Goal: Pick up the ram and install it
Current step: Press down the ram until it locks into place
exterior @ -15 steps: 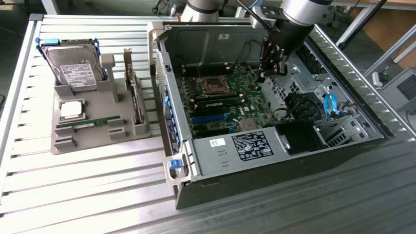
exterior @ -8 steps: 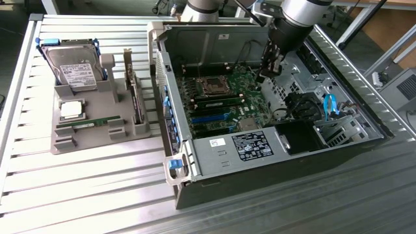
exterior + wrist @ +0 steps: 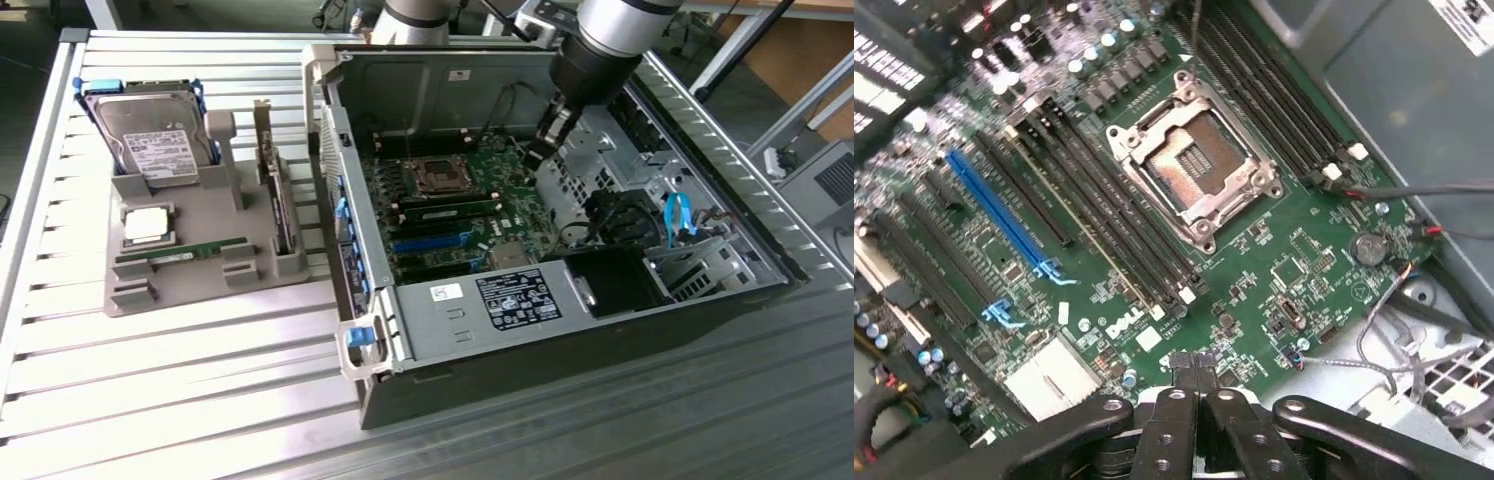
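Gripper (image 3: pixel 1197 372) fingers together, empty, hovering over motherboard (image 3: pixel 1254 260) at exterior view's upper centre; ram (image 3: pixel 187 252) sits in grey holder (image 3: pixel 200 215) at centre left, so best approach it squarely, fingers spread across its thin edges.

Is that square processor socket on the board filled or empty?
Empty: the socket shows bare contacts inside its metal frame, no chip seated.
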Controlling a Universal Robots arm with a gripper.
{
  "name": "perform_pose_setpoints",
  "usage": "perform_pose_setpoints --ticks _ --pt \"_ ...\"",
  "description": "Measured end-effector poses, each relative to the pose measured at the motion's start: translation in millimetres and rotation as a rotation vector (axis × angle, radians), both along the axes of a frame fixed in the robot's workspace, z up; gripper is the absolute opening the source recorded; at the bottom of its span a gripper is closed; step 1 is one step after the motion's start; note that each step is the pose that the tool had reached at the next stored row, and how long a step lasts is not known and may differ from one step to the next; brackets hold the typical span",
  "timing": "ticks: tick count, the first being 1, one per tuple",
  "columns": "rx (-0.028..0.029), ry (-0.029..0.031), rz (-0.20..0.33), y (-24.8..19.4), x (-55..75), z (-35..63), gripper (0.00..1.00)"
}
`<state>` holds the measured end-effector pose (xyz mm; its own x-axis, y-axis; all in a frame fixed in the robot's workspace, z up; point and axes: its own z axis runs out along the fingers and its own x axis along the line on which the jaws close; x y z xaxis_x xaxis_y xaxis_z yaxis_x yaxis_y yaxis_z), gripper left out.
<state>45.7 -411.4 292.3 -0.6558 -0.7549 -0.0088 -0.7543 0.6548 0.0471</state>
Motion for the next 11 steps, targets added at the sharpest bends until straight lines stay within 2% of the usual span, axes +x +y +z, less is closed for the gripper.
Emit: perform_pose_setpoints --ticks 3,4,6,11 --pt "0.0000 0.0000 -0.108 0.0 0.0 -0.8 0.09" --pt "0.0000 -0.0001 -0.167 0.0 0.0 -1.1 0.09" --pt "0.0001 0.0000 -0.208 0.0 0.0 -1.3 0.09" --pt "0.0001 0.0000 -0.350 0.0 0.0 -1.9 0.09"
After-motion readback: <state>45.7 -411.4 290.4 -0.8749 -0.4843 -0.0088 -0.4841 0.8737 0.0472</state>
